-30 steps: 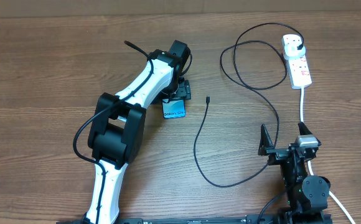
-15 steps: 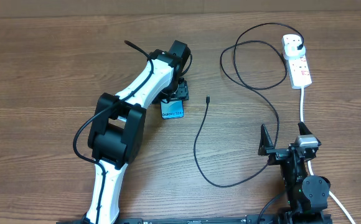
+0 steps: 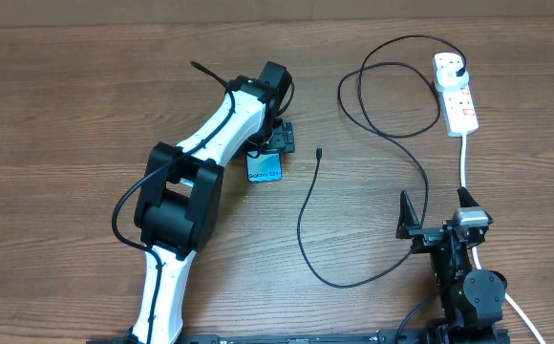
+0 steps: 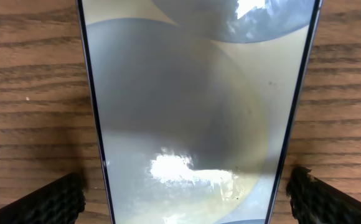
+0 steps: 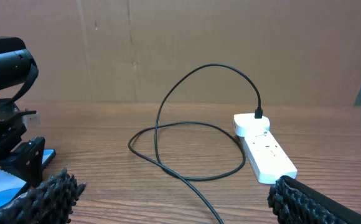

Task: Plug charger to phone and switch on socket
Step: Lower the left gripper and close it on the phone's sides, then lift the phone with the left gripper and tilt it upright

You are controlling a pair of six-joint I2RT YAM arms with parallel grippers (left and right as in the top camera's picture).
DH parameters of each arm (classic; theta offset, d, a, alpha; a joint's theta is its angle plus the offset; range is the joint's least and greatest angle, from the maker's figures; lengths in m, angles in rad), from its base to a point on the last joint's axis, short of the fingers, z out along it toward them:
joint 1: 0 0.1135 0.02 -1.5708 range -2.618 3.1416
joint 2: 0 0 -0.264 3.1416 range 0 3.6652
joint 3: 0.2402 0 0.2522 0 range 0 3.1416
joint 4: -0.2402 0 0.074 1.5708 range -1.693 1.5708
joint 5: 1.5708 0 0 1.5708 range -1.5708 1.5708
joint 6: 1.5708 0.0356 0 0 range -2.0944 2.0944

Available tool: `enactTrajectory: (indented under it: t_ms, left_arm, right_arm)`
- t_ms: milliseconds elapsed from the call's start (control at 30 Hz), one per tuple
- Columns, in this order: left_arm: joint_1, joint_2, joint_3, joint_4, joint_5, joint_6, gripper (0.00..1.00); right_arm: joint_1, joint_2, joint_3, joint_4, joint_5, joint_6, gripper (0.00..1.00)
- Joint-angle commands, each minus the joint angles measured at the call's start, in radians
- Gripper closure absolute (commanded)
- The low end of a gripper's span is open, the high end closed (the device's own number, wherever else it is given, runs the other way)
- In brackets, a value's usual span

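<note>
The slim, black-edged rectangular smartphone (image 3: 266, 169) lies flat on the brown wood-grain worktop (image 3: 67, 96) with its blue-teal screen up. In the overhead view its far end is hidden beneath the wrist of the white-and-black left arm (image 3: 210, 143). The left fingers (image 4: 50, 202) stand wide open, 1 along each long side of the smartphone and just beside its edges. A sliver of wood shows between each finger and the phone, so they grip nothing. In the left wrist view the screen fills most of the frame and reflects pale glare

The long thin black charger cable (image 3: 303, 215) lies loose on the worktop. Its small connector tip (image 3: 319, 151) rests near the smartphone's right side, apart from it. The cable curves toward the near edge, rises past the right arm and loops, ending at a black plug (image 3: 460, 69) seated in the far end of the white elongated power strip (image 3: 458, 103) with red markings. The strip's thick white cord (image 3: 464, 158) runs toward the right arm

The 2 right fingers (image 5: 43, 196) are spread wide with nothing between them, well apart from the power strip
</note>
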Motion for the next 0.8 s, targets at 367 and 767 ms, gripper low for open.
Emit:
enactTrajectory:
  t_ms: [367, 767]
  left_arm:
    - [0.005, 0.012, -0.047, 0.021, -0.031, 0.017, 0.00]
    - [0.010, 0.012, -0.057, 0.029, -0.031, 0.017, 0.15]
  right_arm:
    - [0.005, -0.011, -0.010, 0.006, -0.001, 0.003, 0.00]
    - [0.005, -0.011, -0.010, 0.006, -0.001, 0.003, 0.00]
